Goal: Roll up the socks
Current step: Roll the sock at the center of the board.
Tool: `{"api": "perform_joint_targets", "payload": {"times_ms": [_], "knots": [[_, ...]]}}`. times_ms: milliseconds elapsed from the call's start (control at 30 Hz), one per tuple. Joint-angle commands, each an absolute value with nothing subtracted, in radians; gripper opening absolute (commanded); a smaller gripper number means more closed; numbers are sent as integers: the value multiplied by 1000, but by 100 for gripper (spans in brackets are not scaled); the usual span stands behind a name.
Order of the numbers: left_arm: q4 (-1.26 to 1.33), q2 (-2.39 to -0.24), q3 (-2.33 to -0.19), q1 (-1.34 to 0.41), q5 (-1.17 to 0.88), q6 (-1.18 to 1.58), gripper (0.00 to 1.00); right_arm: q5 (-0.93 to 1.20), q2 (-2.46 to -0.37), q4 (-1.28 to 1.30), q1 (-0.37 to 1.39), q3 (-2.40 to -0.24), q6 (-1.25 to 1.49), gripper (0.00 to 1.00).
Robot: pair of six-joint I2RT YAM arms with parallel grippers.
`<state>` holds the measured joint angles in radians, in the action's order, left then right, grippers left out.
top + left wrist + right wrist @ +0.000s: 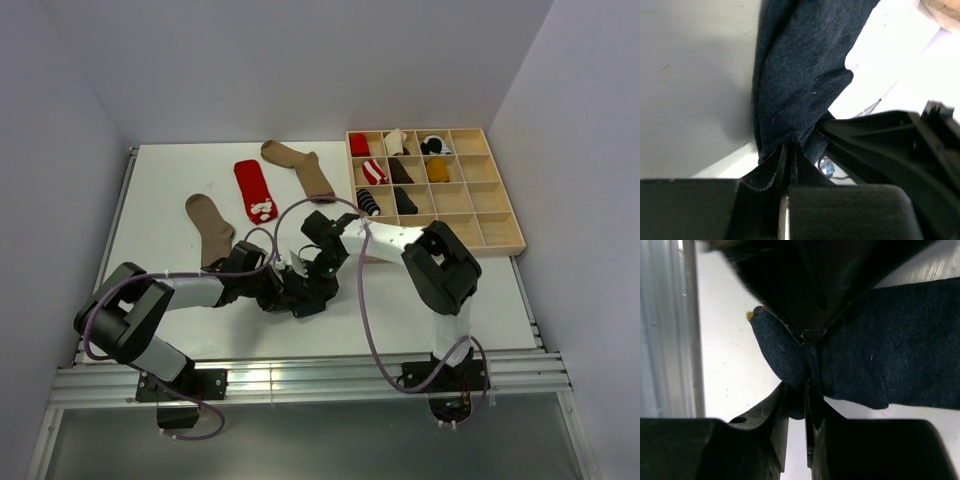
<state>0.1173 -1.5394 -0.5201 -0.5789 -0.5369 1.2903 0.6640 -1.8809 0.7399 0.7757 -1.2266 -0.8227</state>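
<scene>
Well to the left of the wooden tray (495,228) and on its near side, the left gripper (786,152) and the right gripper (805,388) each clamp a bunched fold of the navy sock (800,75), facing one another closely, probably to hold the fabric taut for rolling.

Both arms fold inward and meet at the navy sock (800,75), the left tool (785,152) stretched low from its left side, the right tool (805,387) angled down from its right, each with fingers pinched tight on that sock's fabric, close together.
</scene>
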Motion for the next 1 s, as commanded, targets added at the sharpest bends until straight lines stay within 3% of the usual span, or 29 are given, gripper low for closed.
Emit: {"api": "perform_joint_targets", "payload": {"times_ms": [0, 167, 433, 733, 967], "knots": [[92, -1473, -491, -591, -453, 1312, 6, 707, -1980, 1000, 723, -1327, -893, 21], [89, -1434, -459, -606, -362, 1267, 13, 707, -2078, 1083, 715, -1417, -897, 21], [48, -1241, -394, -618, -134, 1106, 33, 684, -2138, 1127, 712, -1488, -862, 21], [136, -931, -374, -742, 58, 790, 41, 707, -2247, 1244, 712, -1626, -861, 22], [302, -926, -330, -830, 63, 637, 45, 779, -2342, 1333, 696, -1733, -861, 21]]}}
